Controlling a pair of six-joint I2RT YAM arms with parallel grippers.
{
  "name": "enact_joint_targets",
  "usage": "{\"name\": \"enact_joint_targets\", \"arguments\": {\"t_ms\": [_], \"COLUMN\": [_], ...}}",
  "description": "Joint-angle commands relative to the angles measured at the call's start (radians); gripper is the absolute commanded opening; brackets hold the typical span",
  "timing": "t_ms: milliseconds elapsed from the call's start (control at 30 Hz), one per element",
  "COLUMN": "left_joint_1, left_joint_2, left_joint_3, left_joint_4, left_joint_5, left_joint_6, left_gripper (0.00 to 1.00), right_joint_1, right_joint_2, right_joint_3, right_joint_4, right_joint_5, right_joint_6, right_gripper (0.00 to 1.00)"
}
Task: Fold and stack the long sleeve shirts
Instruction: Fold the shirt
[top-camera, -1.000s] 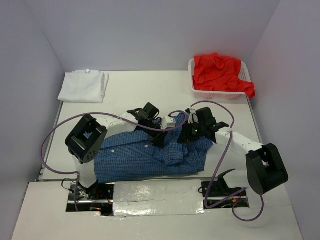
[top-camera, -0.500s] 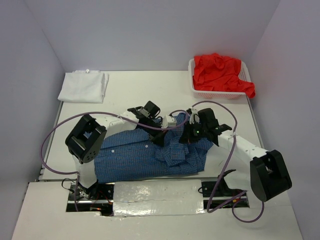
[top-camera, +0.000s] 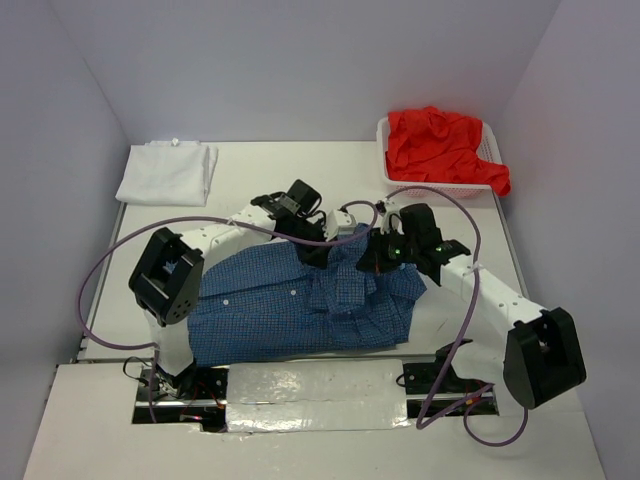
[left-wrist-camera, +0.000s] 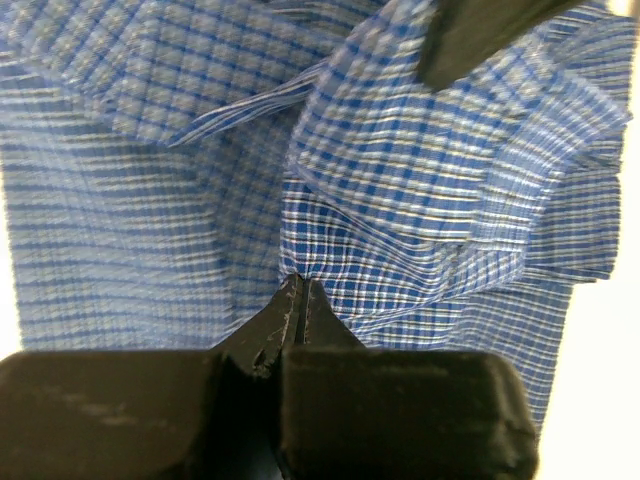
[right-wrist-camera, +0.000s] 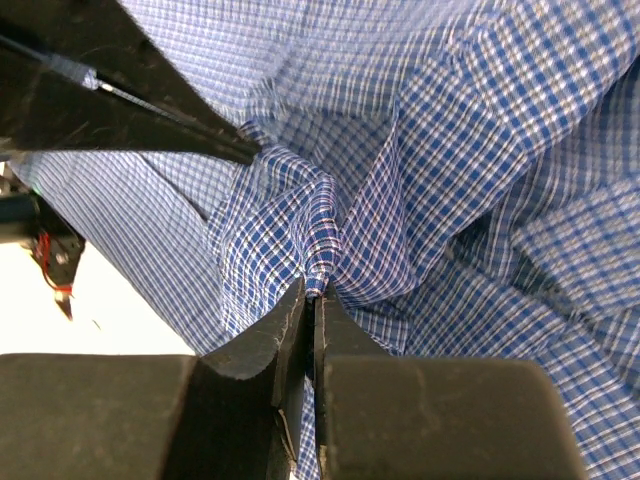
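The blue fine-checked shirt (top-camera: 290, 310) lies in the near middle of the table, its upper right part bunched and lifted. My left gripper (top-camera: 322, 252) is shut on a pinch of its cloth (left-wrist-camera: 400, 200), jaws pressed together at the fold. My right gripper (top-camera: 370, 262) is shut on another pinched ridge of the same shirt (right-wrist-camera: 330, 230), close beside the left one. A folded white shirt (top-camera: 166, 171) lies at the far left. A red shirt (top-camera: 440, 145) is heaped in the basket at the far right.
The white mesh basket (top-camera: 436, 187) stands at the back right. Purple cables loop from both arms over the table. The left arm's fingers (right-wrist-camera: 130, 110) show at the upper left of the right wrist view. Side walls close in left and right.
Both grippers have moved away from the near edge, pulling the shirt's right part up and back; the bunched cloth now rises between them.
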Motion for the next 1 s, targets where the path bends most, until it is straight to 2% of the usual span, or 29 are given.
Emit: {"name": "enact_joint_targets", "arguments": {"t_ms": [0, 233, 333, 567, 700, 767, 800, 867, 900, 967], "left_joint_1": [0.036, 0.057, 0.057, 0.054, 0.053, 0.053, 0.053, 0.053, 0.051, 0.051], "left_joint_2": [-0.035, -0.009, -0.004, 0.043, 0.068, 0.08, 0.083, 0.095, 0.1, 0.103], "left_joint_3": [0.061, 0.11, 0.094, 0.051, 0.041, 0.037, 0.029, 0.018, 0.017, 0.014], "left_joint_4": [-0.004, 0.054, 0.079, 0.16, 0.203, 0.22, 0.228, 0.254, 0.255, 0.265], "left_joint_5": [-0.074, -0.18, -0.212, -0.245, -0.261, -0.264, -0.258, -0.231, -0.222, -0.223], "left_joint_6": [0.008, -0.044, -0.05, -0.056, -0.072, -0.084, -0.089, -0.112, -0.116, -0.142], "left_gripper": [0.0, 0.0, 0.0, 0.0, 0.0, 0.0, 0.0, 0.0, 0.02, 0.15], "right_joint_1": [-0.018, -0.056, -0.064, -0.068, -0.068, -0.07, -0.075, -0.078, -0.084, -0.094], "right_joint_2": [0.032, 0.168, 0.227, 0.314, 0.368, 0.386, 0.391, 0.4, 0.411, 0.415], "right_joint_3": [0.088, 0.179, 0.208, 0.223, 0.246, 0.254, 0.257, 0.263, 0.269, 0.294], "right_joint_4": [0.023, 0.058, 0.034, 0.096, 0.098, 0.093, 0.092, 0.095, 0.093, 0.08], "right_joint_5": [-0.007, 0.044, 0.045, 0.039, 0.053, 0.082, 0.085, 0.093, 0.097, 0.108], "right_joint_6": [-0.015, -0.015, -0.023, -0.007, -0.003, 0.0, 0.002, 0.003, 0.003, 0.005], "right_gripper": [0.02, 0.0, 0.0, 0.0, 0.14, 0.18, 0.25, 0.31, 0.37, 0.42]}}
